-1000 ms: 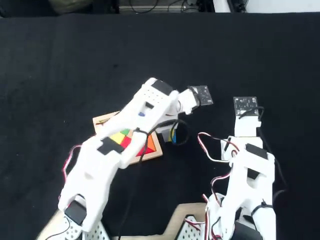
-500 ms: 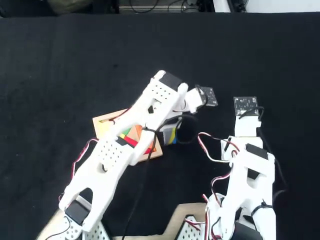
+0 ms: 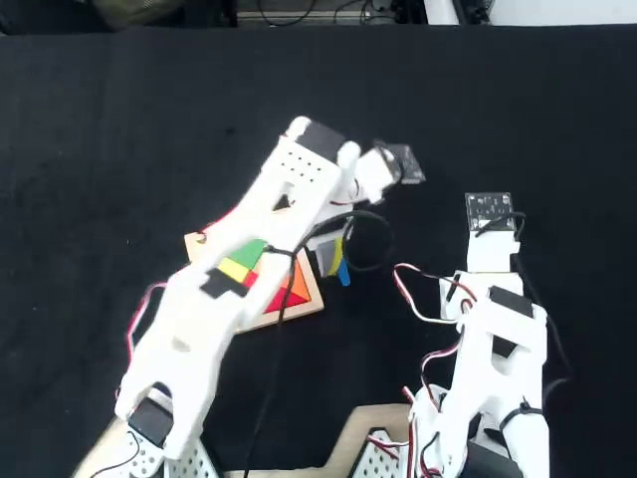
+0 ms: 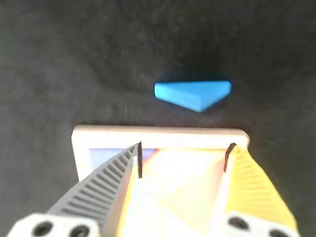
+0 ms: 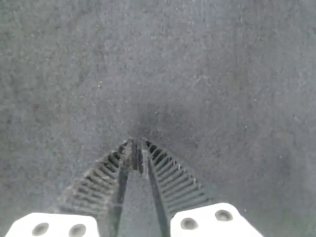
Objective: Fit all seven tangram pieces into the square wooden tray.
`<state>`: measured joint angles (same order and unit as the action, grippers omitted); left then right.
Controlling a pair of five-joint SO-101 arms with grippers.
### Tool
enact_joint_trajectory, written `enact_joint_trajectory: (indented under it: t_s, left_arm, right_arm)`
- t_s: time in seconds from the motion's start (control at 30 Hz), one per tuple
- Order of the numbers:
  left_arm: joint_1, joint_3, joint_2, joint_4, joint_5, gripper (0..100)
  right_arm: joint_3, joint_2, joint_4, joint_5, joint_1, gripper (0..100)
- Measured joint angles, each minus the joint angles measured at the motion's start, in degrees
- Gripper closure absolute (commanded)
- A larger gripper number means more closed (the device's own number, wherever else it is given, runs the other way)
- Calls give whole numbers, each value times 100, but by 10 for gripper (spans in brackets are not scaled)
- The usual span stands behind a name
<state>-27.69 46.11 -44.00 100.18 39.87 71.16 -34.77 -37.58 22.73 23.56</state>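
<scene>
The tray (image 3: 204,240) sits left of centre in the high view, on the black desk (image 3: 119,129), with the left arm (image 3: 249,259) stretched across it from the lower left. Green, yellow, red and orange pieces show in the tray on either side of the arm, and the left wrist view adds a bluish patch in one corner. How many pieces are seated cannot be counted, because the arm covers much of the tray.

At least one piece is left outside. The blue triangle (image 4: 193,94) lies flat on the desk just past the tray's right rim, near it but not touching.

The left fingers (image 4: 108,182) are spread wide and empty. They hang over the tray's edge, with the triangle just beyond their tips.

The right arm (image 3: 498,339) stands at the lower right, well apart from the tray. The right fingers (image 5: 168,177) are closed on nothing, above bare desk.

By my judgement the task is well along. The blue triangle has yet to be picked up and fitted, and any other gap under the arm cannot be ruled out.
</scene>
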Motion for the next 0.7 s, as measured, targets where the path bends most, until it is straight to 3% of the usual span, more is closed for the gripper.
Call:
enact_joint_trajectory:
  t_s: [0.1,0.2,0.3,0.43,0.57,0.63,0.7]
  left_arm:
    - [0,-774,1055,0,-563,719]
    - [44,-1442,2048,-132,-1662,719]
    - [105,-2207,2629,-721,-3420,719]
    - [35,-3508,2840,-1600,-6312,725]
    - [-308,-4580,2848,-2708,-8730,801]
    - [-440,-4721,2848,-3095,-9301,830]
    - [-492,-4800,2848,-3411,-9415,837]
  right_arm:
    - [0,0,0,-9,264,987]
    - [-88,0,18,-290,589,987]
    - [-158,0,167,-519,941,987]
    - [-158,0,202,-545,1011,987]
    - [-158,0,202,-545,1020,987]
    - [-158,0,202,-545,1020,987]
    - [-158,0,246,-554,1002,987]
